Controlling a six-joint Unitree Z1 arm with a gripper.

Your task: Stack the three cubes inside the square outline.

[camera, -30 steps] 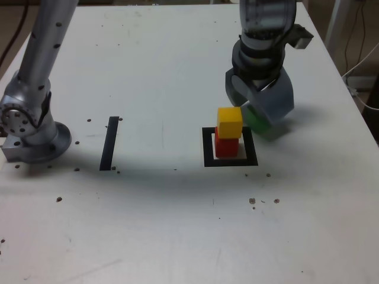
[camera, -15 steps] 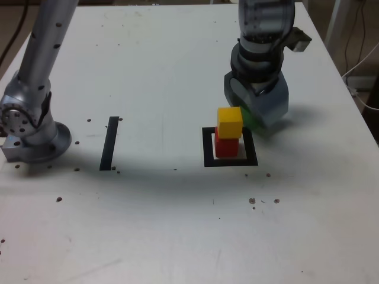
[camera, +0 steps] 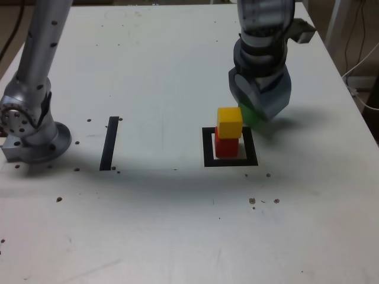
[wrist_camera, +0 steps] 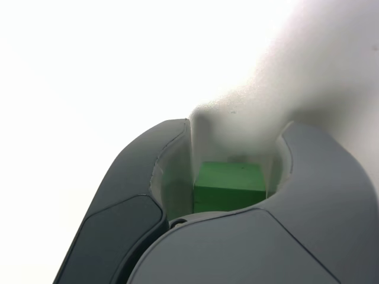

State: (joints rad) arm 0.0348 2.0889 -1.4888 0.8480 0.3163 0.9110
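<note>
Green showed between the grey jaws: the gripper [camera: 256, 113] had clamped around the green cube [camera: 254, 116], and the wrist view confirmed it, with the green cube [wrist_camera: 229, 186] seated deep in the pocket between the two curved shells of the gripper [wrist_camera: 231, 177], walls pressed in on either side. That grip made sense as the pick for the last layer, since the cube was the only one of the three not in the stack.

The red cube [camera: 227, 145] sat on the white centre of the square outline [camera: 209, 148], and the yellow cube [camera: 230, 122] rested squarely on top of it, edges roughly aligned, so two thirds of the tower stood finished. The held cube lay just beyond the outline toward the exterior view's right and behind the stack (whether it touched the table or had cleared it could not be told, as the gripper body hid its underside).

The arm [camera: 265, 35] came down steeply from above, which kept its bulk away from the tower. My judgement was that the next move called for a lift well above the yellow cube before any sideways travel, because the gripper hung close beside the stack and a low sweep could knock it over.

Off at the exterior view's left, the black strip [camera: 110, 143] and the arm's base [camera: 32, 133] played no part.
</note>
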